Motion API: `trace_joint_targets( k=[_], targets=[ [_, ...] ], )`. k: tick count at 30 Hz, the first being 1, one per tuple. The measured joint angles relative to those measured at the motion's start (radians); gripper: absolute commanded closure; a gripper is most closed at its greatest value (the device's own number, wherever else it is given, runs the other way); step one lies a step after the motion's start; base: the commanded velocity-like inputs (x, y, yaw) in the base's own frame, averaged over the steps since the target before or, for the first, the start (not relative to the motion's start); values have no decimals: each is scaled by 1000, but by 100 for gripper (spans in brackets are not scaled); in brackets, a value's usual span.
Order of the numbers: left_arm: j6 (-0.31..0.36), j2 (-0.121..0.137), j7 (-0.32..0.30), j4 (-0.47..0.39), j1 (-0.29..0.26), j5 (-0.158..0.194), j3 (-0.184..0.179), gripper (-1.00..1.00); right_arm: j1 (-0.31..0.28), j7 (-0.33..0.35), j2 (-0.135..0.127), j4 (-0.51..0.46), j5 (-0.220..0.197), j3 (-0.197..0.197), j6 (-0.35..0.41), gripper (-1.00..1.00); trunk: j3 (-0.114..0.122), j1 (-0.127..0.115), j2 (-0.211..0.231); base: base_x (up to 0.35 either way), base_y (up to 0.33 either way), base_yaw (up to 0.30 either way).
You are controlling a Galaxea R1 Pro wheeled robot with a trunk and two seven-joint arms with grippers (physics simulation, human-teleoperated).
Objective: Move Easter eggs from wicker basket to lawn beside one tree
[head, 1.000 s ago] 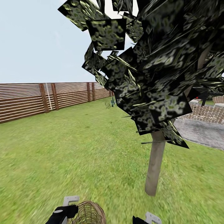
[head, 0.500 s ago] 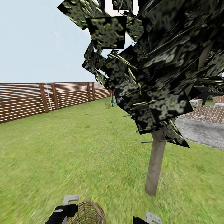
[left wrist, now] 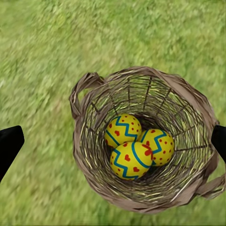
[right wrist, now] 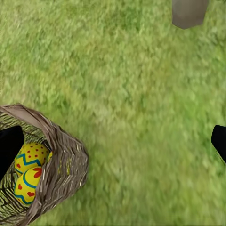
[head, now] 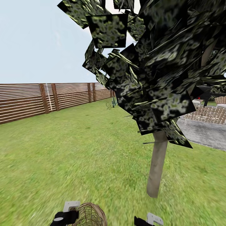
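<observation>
The wicker basket (left wrist: 141,141) stands on the lawn (head: 78,150) directly under my left gripper (left wrist: 113,143), whose black fingertips (left wrist: 9,146) are spread wide, open and holding nothing. Three yellow Easter eggs (left wrist: 132,160) with blue zigzags and red spots lie together at the basket's bottom. In the head view the basket (head: 89,215) sits at the bottom edge, with the left gripper (head: 66,216) against its left side. My right gripper (right wrist: 113,141) hovers open over bare grass, with the basket (right wrist: 61,165) and two eggs (right wrist: 30,157) off to one side. The tree's pale trunk (head: 156,166) rises just ahead to the right.
The tree's dark blocky crown (head: 150,62) hangs low over the upper right of the head view. A brown slat fence (head: 47,97) borders the lawn at the left. A grey paved patio (head: 204,133) with pale woven seats (head: 210,114) lies behind the tree at the right.
My left gripper has sunk slightly beside the basket. Tree, basket and right gripper hold their places.
</observation>
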Motion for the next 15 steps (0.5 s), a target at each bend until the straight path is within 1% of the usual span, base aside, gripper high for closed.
trace_joint_targets(
  k=[6,15],
  targets=[
    [-23,0,0,2,0,0,0,-100,0,0,-1,-3,5,0,-15,-100,-19,23,-42,0,0,0],
    [-27,0,1,-6,0,0,1,-100,1,0,2,-2,7,1,-18,-100,-47,58,-105,0,0,0]
  ],
)
